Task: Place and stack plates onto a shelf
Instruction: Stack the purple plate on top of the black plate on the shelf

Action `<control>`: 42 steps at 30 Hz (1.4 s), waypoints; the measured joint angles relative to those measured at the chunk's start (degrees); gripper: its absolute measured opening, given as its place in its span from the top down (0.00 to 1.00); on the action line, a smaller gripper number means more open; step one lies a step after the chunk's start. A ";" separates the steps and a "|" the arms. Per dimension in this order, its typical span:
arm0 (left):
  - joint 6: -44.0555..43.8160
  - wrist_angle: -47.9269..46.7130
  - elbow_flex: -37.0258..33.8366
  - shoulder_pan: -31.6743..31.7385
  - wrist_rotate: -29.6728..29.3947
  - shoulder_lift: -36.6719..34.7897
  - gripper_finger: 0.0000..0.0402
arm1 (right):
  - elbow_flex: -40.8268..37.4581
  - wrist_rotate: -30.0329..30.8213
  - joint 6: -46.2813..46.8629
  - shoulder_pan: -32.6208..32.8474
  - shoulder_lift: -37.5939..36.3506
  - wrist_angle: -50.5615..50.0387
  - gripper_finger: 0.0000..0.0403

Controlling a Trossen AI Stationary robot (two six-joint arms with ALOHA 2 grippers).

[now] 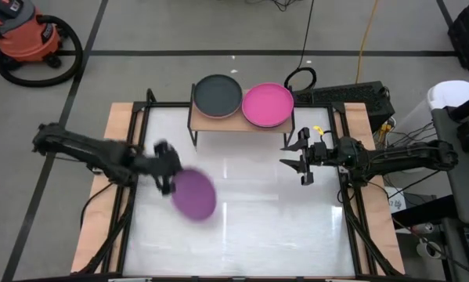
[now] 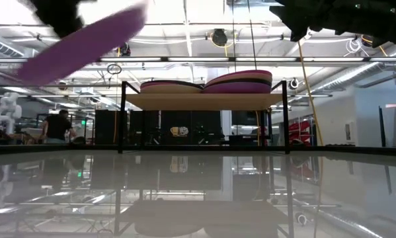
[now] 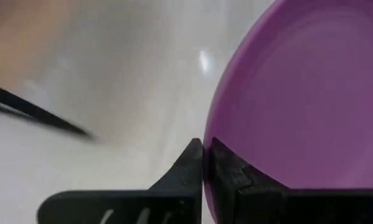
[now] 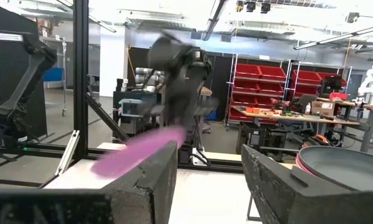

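Observation:
A purple plate (image 1: 195, 195) is lifted above the table's left half, held by my left gripper (image 1: 167, 174), which is shut on it. In the low view the plate (image 2: 85, 43) hangs in the air, tilted. The shelf (image 1: 205, 123) stands at the table's far edge. On its plank (image 2: 204, 100) rest two stacks, one topped by a dark grey plate (image 1: 218, 95), the other by a magenta plate (image 1: 267, 105). My right gripper (image 1: 290, 157) waits open at the table's right, level with the shelf's near side, touching nothing. My left gripper pinches the purple plate's rim (image 3: 218, 127) between its two fingers (image 3: 189, 165), one on each face. The fingers come from the table's left. The plate is lifted clear of the table and tilted, sticking out beyond the fingers toward the table's middle.
The white tabletop (image 1: 250, 211) stretches bare between the arms and in front of the shelf. In the right wrist view a plate stack (image 4: 342, 165) shows close beside my right gripper (image 4: 208, 180). A vacuum cleaner (image 1: 23, 35) stands on the floor beyond the table.

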 joint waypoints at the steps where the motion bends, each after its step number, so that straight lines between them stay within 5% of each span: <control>1: 1.50 1.39 1.38 2.28 -1.89 -2.18 0.98 | 0.00 0.02 -0.08 0.00 0.00 0.00 0.60; 7: 10.31 7.98 11.66 20.09 -5.52 -7.57 0.98 | 0.00 0.06 -0.36 0.00 0.00 0.00 0.60; 18: 16.86 8.45 34.77 46.51 15.27 13.17 0.98 | 0.00 4.39 -1.63 -0.02 0.02 -0.28 0.60; 31: 13.06 6.95 44.55 64.61 26.68 35.96 0.98 | 0.00 4.11 -0.24 0.04 0.04 -1.64 0.60; 42: 18.51 -0.54 45.65 71.17 42.65 38.92 0.91 | 0.00 4.20 -3.16 0.04 0.02 1.29 0.60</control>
